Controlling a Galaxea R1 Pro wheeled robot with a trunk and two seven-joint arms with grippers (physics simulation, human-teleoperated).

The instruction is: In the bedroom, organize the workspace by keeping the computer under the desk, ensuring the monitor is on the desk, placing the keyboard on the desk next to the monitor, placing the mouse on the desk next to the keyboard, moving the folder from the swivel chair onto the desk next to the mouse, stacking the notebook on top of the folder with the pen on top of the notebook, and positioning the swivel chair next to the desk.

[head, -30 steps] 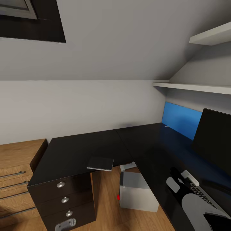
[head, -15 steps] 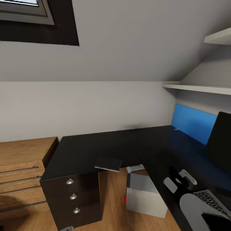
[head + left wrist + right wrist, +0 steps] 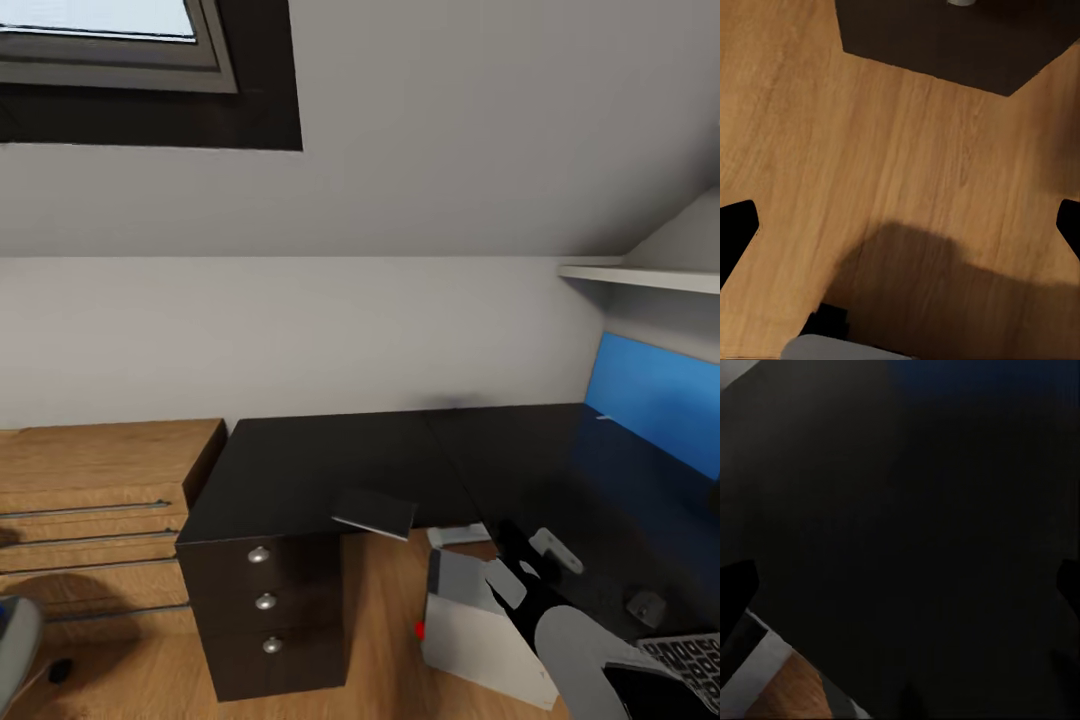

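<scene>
While the right gripper [image 3: 527, 560] hovers with fingers spread wide and empty over the black desk [image 3: 330, 465], the notebook [image 3: 374, 512] overhangs the desk's front edge, the computer [image 3: 480, 625] stands beneath, and mouse [image 3: 646, 605] and keyboard [image 3: 692, 658] lie nearby.

Grey sloped walls, a skylight [image 3: 110, 40], a light oak cabinet [image 3: 100, 510], a white shelf [image 3: 640, 277], wood floor [image 3: 900, 172].
</scene>
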